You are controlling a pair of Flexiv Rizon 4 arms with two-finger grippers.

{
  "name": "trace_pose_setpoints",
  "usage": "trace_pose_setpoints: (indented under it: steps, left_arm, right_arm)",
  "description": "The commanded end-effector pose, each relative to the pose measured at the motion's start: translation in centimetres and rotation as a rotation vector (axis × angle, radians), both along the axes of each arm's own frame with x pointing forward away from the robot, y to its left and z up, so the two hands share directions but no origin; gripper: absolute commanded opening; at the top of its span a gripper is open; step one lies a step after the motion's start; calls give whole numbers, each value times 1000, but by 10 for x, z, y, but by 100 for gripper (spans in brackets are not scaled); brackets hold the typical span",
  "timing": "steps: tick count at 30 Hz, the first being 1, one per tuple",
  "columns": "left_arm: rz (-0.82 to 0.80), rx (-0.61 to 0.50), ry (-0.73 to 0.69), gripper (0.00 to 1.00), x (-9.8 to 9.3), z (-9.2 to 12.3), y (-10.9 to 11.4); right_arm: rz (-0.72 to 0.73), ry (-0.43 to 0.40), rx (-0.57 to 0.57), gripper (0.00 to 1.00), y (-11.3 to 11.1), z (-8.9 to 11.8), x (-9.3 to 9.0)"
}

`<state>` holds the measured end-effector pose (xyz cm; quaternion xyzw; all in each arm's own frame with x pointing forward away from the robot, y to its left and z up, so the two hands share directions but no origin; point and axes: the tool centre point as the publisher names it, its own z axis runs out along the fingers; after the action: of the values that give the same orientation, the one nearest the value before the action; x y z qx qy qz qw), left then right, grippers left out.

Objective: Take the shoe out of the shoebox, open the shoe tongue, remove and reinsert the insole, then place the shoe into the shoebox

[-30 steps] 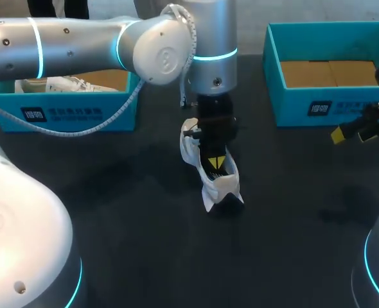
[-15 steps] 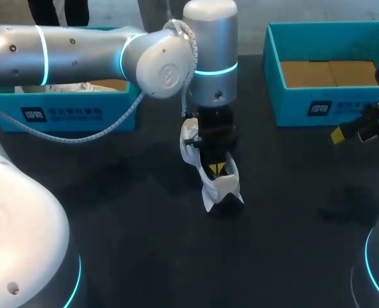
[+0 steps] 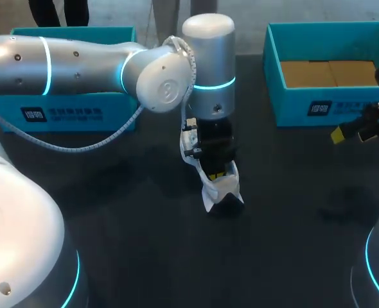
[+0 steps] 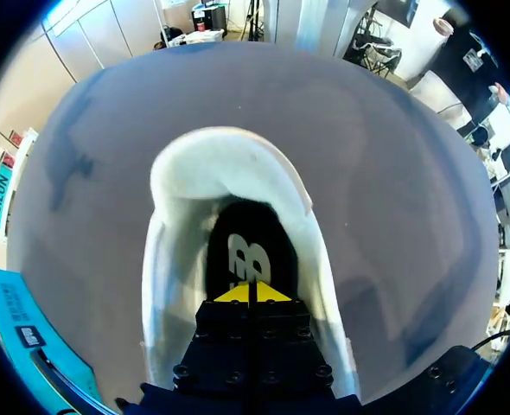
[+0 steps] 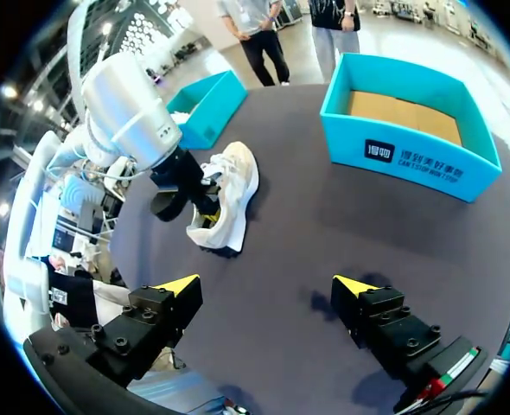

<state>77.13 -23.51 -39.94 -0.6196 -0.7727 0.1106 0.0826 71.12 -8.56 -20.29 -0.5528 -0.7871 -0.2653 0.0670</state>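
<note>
Left pincer (image 4: pixel 253 294): pushed down into the mouth of the white sports shoe (image 3: pixel 223 188); its two yellow tips are pressed flat together with no gap, and nothing shows between them.
Left pincer's tips: just over the black insole (image 4: pixel 242 251) with its white logo, which lies inside the shoe; I cannot tell whether they touch it.
Left arm: comes in from the left side of the head view, reaches to mid-table and turns straight down, so its black wrist hides much of the shoe from above.
White sports shoe: on the dark table (image 3: pixel 144 250), outside both boxes and roughly between them, sole down. In the left wrist view its padded white rim curves round ahead of the fingertips and its sides run back along both sides of the fingers.
Right pincer (image 5: pixel 266 284): spread wide, holding nothing, with only bare table between its yellow tips. It hangs over the right part of the table, well apart from the shoe, which lies ahead of it.
Right-hand teal shoebox (image 3: pixel 324 110): open, with a brown cardboard floor showing, at the far right of the table, near the right pincer.
Left-hand teal shoebox (image 3: pixel 67 114): at the far left, largely behind the left arm, its inside hidden.
</note>
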Motion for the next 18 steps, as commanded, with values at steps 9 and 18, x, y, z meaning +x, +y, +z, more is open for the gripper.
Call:
trace_pose_setpoints:
  steps: [9,18]
  left_arm:
    - [-45,-9,-1,0,-13,22,0]
    - [-57,7,15,0,-19,-2,-8]
  right_arm:
    - [-1,0,-1,100,0,0,0]
    - [-1,0,-1,100,0,0,0]
